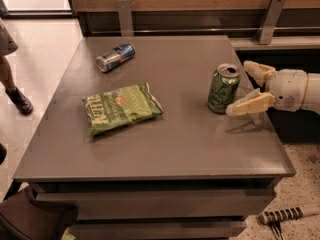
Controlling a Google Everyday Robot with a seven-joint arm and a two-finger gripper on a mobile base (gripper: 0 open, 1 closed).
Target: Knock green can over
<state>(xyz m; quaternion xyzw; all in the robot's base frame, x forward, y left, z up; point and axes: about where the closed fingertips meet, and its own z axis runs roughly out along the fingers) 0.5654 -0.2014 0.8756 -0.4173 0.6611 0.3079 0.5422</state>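
Note:
The green can (223, 88) stands upright near the right side of the grey table (165, 149), its silver top showing. My gripper (242, 87) reaches in from the right, just beside the can. It is open, with one cream finger behind the can's right side and the other finger (248, 105) low in front, close to the can's base. The can sits at the mouth of the fingers, not gripped.
A flat green chip bag (122, 108) lies left of centre. A blue-and-silver can (115, 57) lies on its side at the back left. A person's leg and shoe (17, 96) are at the far left. A striped object (287, 214) lies on the floor at lower right.

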